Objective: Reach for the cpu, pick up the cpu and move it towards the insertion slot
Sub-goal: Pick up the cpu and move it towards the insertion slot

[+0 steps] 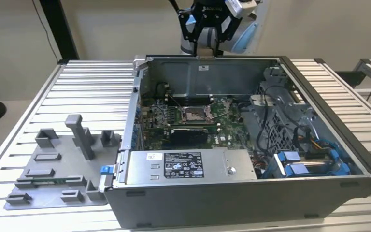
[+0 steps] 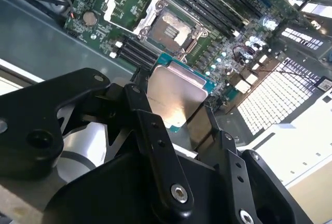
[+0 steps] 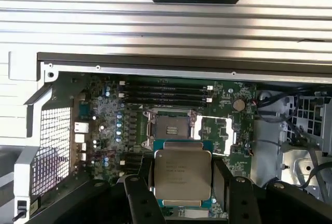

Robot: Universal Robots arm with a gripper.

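The cpu (image 3: 182, 175) is a flat square chip with a silvery top, and my gripper (image 3: 184, 185) is shut on its two opposite edges between black fingers (image 3: 139, 193). In the second wrist view the cpu (image 2: 174, 97) shows its plain metal face between the same fingers (image 2: 139, 99). The insertion slot (image 3: 170, 128) lies open on the green motherboard beyond the chip, with its metal frame flipped aside. In the exterior view my gripper (image 1: 205, 52) hangs above the case's rear wall, well above the insertion slot (image 1: 193, 113).
The open computer case (image 1: 314, 140) encloses the motherboard, with a power supply (image 1: 185, 166) at the front and cables and blue drive bays (image 1: 301, 164) on the exterior view's right. A grey fixture plate with blocks (image 1: 56, 169) lies on the slatted table on the left.
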